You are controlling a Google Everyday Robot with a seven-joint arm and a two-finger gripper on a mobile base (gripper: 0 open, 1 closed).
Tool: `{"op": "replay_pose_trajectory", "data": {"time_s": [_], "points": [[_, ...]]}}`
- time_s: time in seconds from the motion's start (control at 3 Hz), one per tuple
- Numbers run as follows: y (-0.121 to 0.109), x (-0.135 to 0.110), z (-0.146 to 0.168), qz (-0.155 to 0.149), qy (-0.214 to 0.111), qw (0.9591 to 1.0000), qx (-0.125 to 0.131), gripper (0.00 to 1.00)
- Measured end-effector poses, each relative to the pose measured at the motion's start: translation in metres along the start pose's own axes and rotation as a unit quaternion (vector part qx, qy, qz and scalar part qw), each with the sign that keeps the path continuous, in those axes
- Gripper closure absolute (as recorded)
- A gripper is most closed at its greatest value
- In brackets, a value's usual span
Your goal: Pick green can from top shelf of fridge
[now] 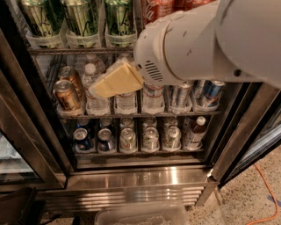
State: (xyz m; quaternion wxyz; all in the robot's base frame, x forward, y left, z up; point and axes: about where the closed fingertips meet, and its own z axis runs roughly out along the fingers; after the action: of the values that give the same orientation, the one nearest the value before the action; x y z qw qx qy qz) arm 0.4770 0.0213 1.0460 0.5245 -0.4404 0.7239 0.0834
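Green can [118, 16] stands upright at the front of the top shelf [83, 51] of the fridge [140, 180], seated in a white plastic lane. It is the rightmost of three greenish cans; two yellower cans [81, 17] stand to its left and red cola cans [158, 8] to its right. The robot's bulky white arm [197, 44] reaches in from the upper right. Its tan gripper [105, 88] hangs lower than the green can and apart from it, in front of the water bottles [94, 88] on the middle rack. Whether the gripper is spread or pressed together cannot be told. Copper-coloured cans [66, 94] stand at the left of that rack.
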Motion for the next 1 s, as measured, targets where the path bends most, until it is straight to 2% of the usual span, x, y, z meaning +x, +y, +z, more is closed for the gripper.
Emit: {"op": "replay_pose_trajectory", "data": {"time_s": [0.33,0.67,1.0], "points": [[0.005,-0.011,0.003,0.009,-0.017,0.9998,0.002,0.00],[0.010,-0.031,0.018,0.017,-0.050,0.9986,0.003,0.00],[0.007,-0.048,0.021,0.016,-0.081,0.9960,0.033,0.00]]}}
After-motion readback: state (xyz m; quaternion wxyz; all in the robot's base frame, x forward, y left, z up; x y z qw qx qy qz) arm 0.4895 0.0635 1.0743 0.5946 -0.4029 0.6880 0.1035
